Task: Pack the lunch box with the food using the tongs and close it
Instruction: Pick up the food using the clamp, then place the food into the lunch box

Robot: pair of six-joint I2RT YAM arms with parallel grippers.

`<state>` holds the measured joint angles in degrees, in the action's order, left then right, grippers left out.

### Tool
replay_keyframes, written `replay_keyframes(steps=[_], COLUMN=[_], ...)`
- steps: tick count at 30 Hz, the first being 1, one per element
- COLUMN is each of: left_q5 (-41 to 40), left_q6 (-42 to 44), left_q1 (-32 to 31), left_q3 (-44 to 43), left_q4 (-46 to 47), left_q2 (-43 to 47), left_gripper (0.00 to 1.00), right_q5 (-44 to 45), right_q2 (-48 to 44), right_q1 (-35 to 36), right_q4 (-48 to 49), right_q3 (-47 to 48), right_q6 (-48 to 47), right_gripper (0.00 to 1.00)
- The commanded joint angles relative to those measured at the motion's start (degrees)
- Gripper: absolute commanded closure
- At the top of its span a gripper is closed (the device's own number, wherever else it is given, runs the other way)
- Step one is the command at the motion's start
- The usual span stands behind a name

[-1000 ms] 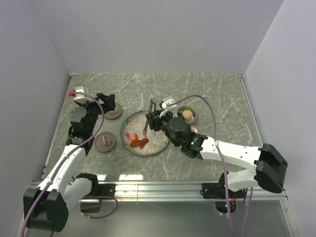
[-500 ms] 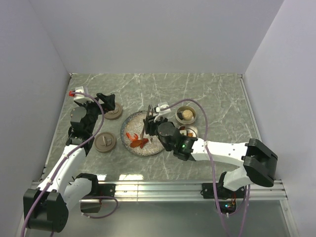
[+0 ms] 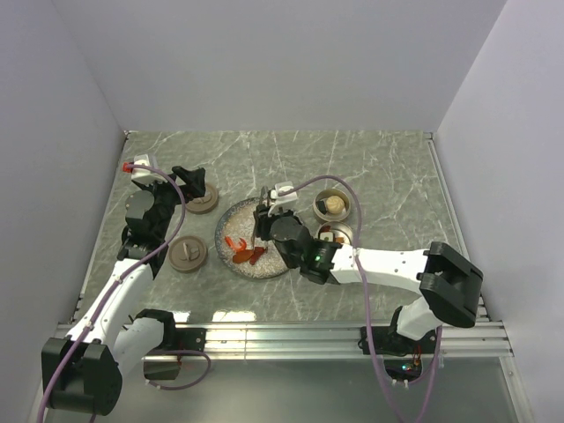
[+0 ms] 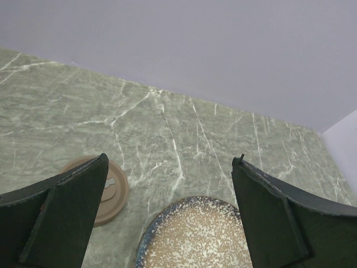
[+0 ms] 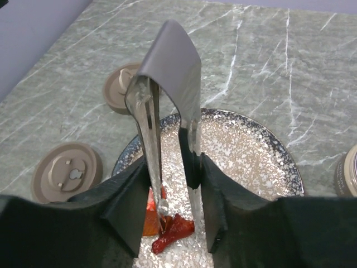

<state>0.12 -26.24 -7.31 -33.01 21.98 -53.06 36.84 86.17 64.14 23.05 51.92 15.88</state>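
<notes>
At the near edge of the counter [image 3: 388,167] my right arm is folded tight. Its elbow sits near the edge at about 4 o'clock from the plate [image 3: 236,218], and the forearm runs low toward 10 o'clock, with the wrist tipped down over the plate's right half. The right claw [image 5: 170,190] is clamped on the tongs [image 5: 173,72], a finger pressing each thin arm. Their joined end sticks up and away from the wrist camera. The tips point down at the plate, a little apart.

The tips reach the food there, a few red and orange pieces [image 5: 174,230] at about 7 o'clock on the plate. I cannot tell if a piece is pinched.

My left arm rises from its base at the near left and bends at the elbow, the forearm running toward 1 o'clock. The left claw [image 4: 173,156] has its fingers spread wide with nothing between them, above the far lid [image 3: 201,199] at 10 o'clock from the plate. The near lid [image 3: 187,255] lies flat at 8 o'clock.

Right of the plate, the near tin [image 3: 348,231] at 3 o'clock holds something red. The far tin [image 3: 350,204] at 2 o'clock holds a pale ball [image 3: 334,205].
</notes>
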Motion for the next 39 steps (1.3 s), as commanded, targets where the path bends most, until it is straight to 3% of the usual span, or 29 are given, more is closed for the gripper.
replay_keyframes(steps=[1,13,25,32,39], left_q5=[0.06,0.06,0.06,0.06,0.06], left_q6=[-0.13,-0.04,-0.13,-0.22,-0.13], left_q1=[0.02,-0.07,-0.07,-0.07,-0.07], left_q3=[0.14,0.32,0.32,0.32,0.32], left_q4=[2.46,2.63,2.90,3.16,3.07], left_q2=[0.85,1.11,0.68,0.15,0.32], left_gripper=[0.00,0.01,0.00,0.00,0.01], right_q5=[2.88,5.17,9.92,7.38,5.96], right_q2=[0.84,1.64,-13.81,-21.48,-20.00], right_q1=[0.37,0.37,-3.05,-11.74,-21.15], right_q4=[0.60,-1.60,3.23,-1.25,-1.07], right_q3=[3.27,5.03,-2.16,-5.07,-5.17], right_q6=[1.26,-0.76,-11.57,-12.01,-12.01], right_gripper=[0.56,0.80,0.83,0.83,0.83])
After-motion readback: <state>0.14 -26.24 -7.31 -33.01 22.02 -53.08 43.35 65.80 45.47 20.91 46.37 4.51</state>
